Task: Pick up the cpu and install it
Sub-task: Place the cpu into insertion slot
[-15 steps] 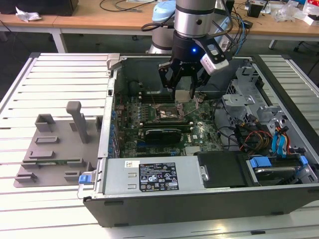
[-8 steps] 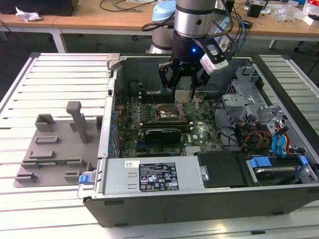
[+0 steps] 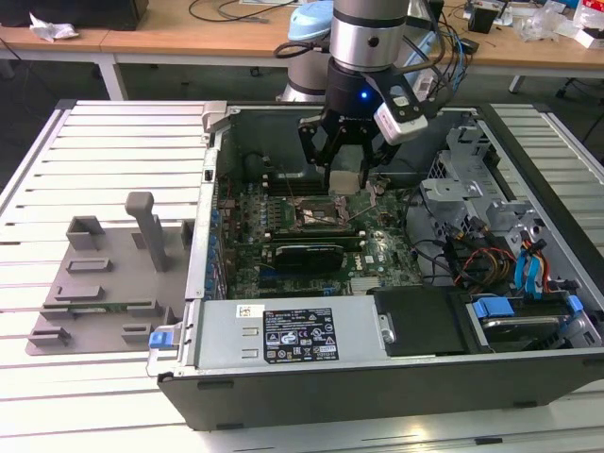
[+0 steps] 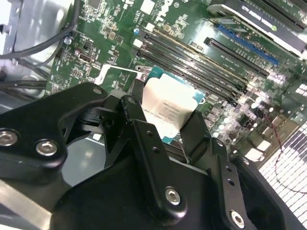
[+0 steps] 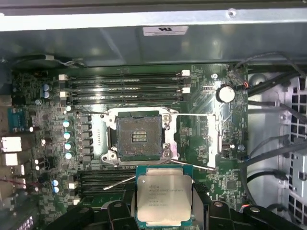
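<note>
Cpu clenched in end effector above open computer case in exterior view. In second wrist view, gripped at opposite edges over motherboard. In first wrist view, just short of empty socket: lifted, not yet seated.

grey fixture on slatted table | open computer case beside it

A: Where's the arm?
B: In the exterior view it hangs from twelve o'clock, wrist vertical, gripper pointing toward six
A: Fingers?
B: Clamped on two edges of the cpu
</note>
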Controlling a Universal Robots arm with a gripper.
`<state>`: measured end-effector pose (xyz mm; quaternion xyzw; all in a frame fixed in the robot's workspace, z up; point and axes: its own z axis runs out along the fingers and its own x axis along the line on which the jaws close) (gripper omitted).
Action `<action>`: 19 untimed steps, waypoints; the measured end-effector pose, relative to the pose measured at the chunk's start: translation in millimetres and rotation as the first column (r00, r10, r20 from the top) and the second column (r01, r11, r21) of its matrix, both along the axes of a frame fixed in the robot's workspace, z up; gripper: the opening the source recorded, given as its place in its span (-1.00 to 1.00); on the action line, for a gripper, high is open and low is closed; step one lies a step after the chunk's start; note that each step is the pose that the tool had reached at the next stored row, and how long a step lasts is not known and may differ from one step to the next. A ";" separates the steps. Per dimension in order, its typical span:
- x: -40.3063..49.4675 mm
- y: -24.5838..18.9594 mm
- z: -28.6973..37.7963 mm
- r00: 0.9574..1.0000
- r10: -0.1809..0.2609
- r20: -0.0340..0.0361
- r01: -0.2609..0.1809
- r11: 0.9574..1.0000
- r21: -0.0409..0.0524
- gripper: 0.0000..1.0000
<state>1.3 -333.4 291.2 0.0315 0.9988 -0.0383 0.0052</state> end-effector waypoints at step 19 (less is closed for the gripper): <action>0.0 0.0 -0.3 0.938 -0.347 0.000 0.347 0.938 -0.003 0.11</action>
